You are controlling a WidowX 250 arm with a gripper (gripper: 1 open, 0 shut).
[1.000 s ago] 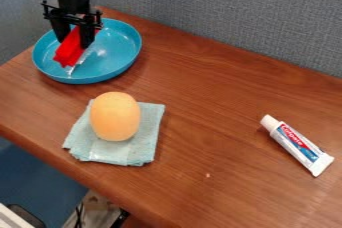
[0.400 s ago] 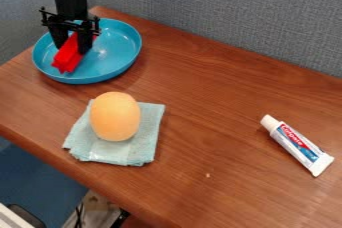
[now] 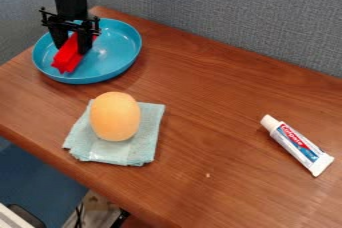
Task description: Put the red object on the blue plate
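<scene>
Red object lying in blue plate, leaning on left rim. Tool around its upper end, fingers apart, not gripping.

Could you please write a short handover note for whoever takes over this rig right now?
Gripper: pointing straight down over the left side of the plate, jaws partly open around the red block; whether it still grips is unclear.
Red block: inside the plate, at its left edge, apparently resting there.
Done: block brought to the plate.
Left: confirm release, lift the arm clear.
Egg on cloth and toothpaste are untouched.
</scene>
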